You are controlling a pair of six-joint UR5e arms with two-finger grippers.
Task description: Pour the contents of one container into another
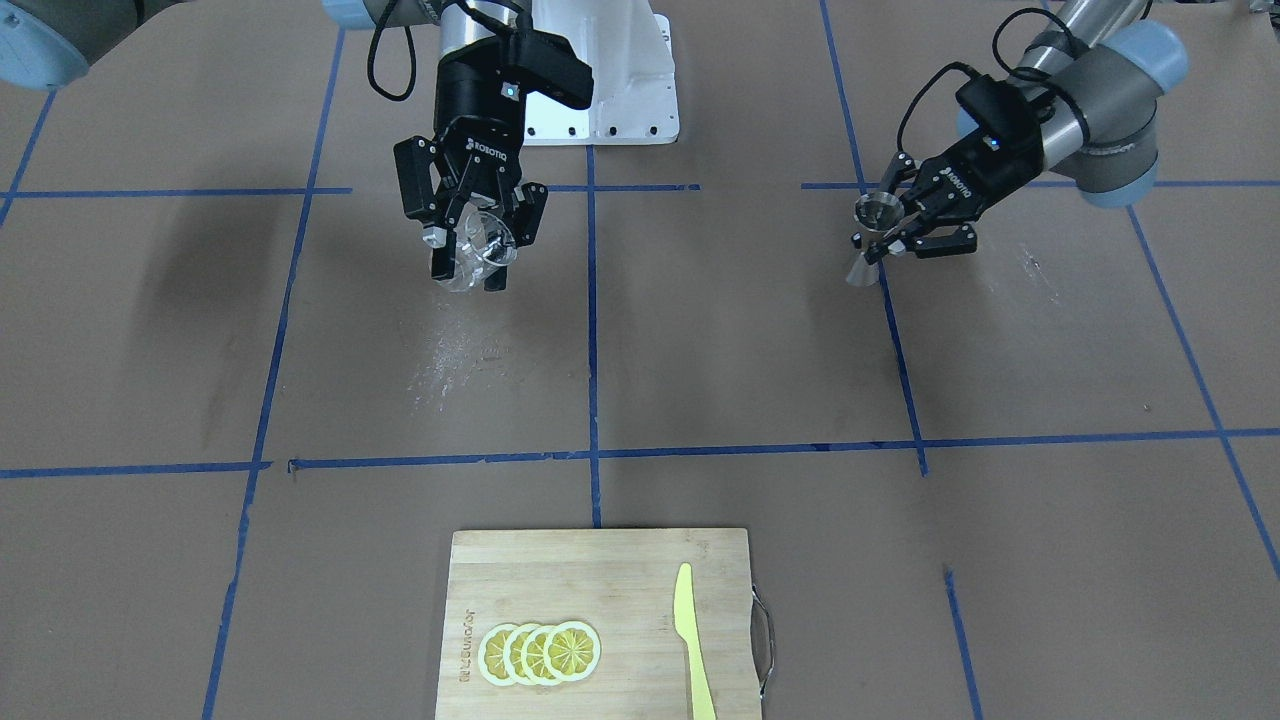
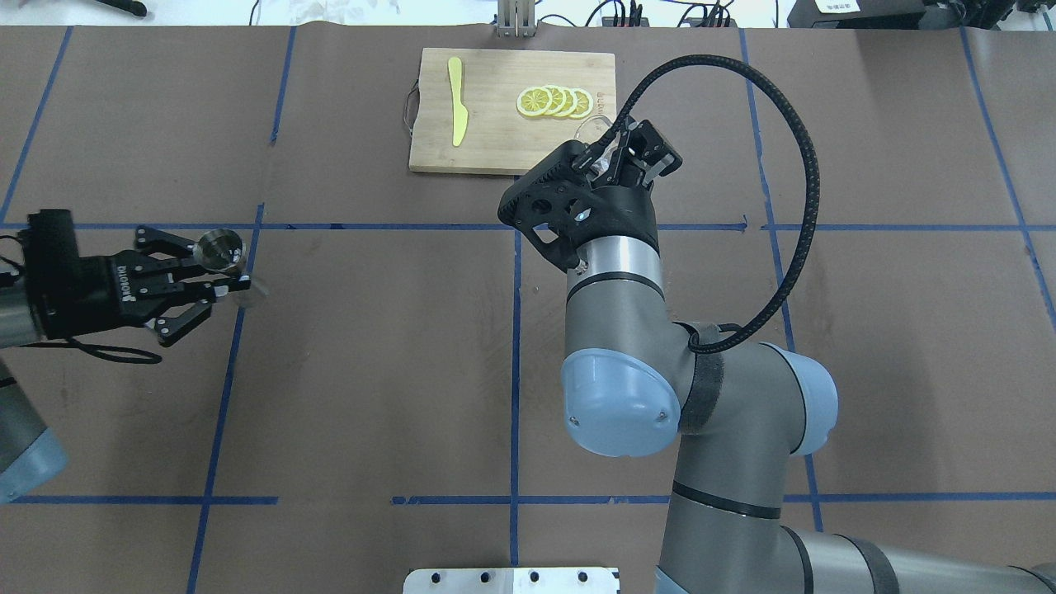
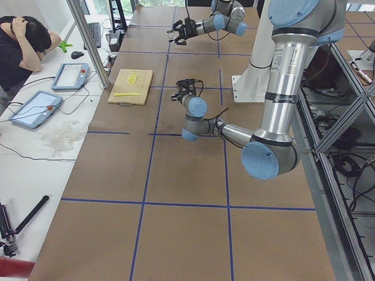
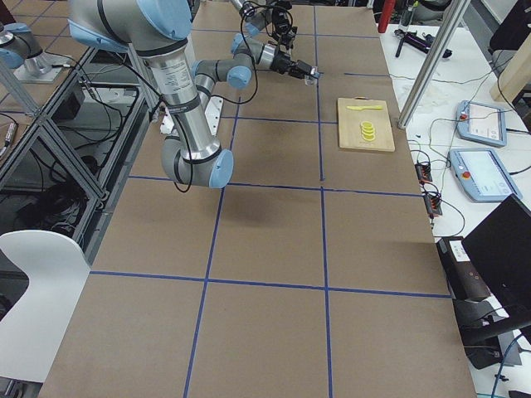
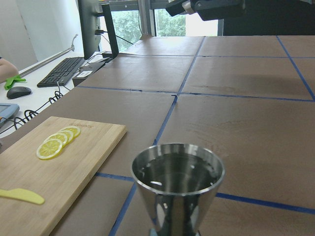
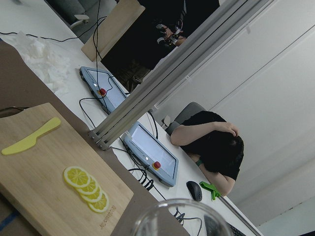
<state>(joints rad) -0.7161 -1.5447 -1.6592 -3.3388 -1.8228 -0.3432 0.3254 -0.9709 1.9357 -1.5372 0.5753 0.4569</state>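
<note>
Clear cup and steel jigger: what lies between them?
Nothing stands between the clear cup and the steel jigger. In the exterior front-facing view that stretch is bare brown table, crossed only by blue tape lines.

Left arm [image 1: 1100, 100] jaws angled down, clamped on jigger [image 1: 877, 212]; right arm [image 2: 615, 280] jaws angled down, clamped on cup [image 1: 478, 245].

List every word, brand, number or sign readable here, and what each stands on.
"ROBOTIQ": white letters on the right claw, which grips the clear cup.
"ROBOTIQ": white letters on the left claw, which grips the jigger.
Burned-in mark on the cutting board, beside the lemon slices: too small to read.
No other text is legible.
</note>
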